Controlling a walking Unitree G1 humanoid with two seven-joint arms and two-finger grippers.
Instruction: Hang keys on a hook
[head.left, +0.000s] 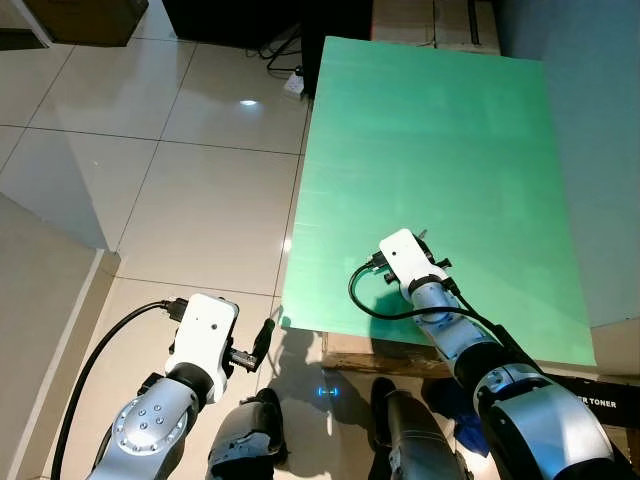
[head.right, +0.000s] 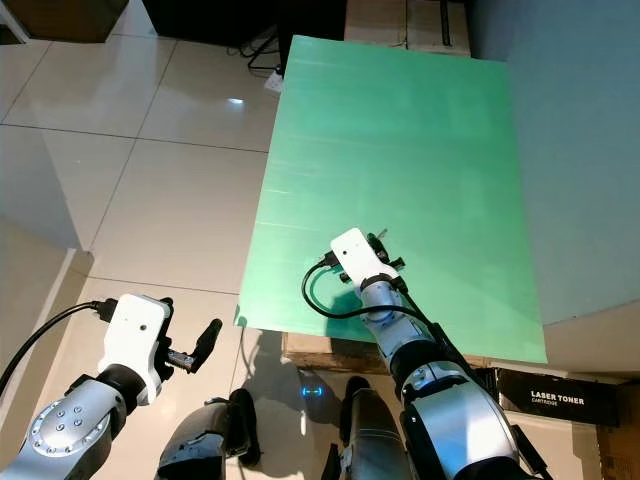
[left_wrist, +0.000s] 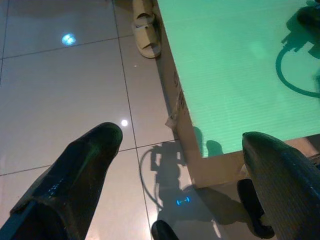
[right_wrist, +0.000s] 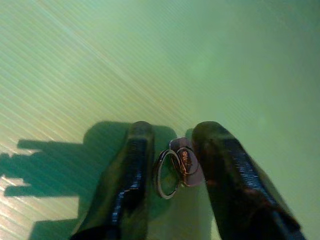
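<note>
A small bunch of keys (right_wrist: 184, 169), a silver ring with a dark key, is held between my right gripper's fingers over the green board (head.left: 430, 130). My right gripper (right_wrist: 175, 150) points down at the board's near part, its two black fingers (right_wrist: 132, 170) drawn in against either side of the keys. In the left eye view the right wrist (head.left: 405, 255) hides the keys. My left gripper (head.left: 262, 345) hangs open over the tiled floor to the left of the board, holding nothing. I see no hook.
The green board rests on a cardboard box (head.left: 370, 352). A pair of beige slippers (left_wrist: 145, 27) lies on the floor beside it. A black toner box (head.right: 545, 395) sits at the lower right. Cables (head.left: 285, 60) lie near the board's far corner.
</note>
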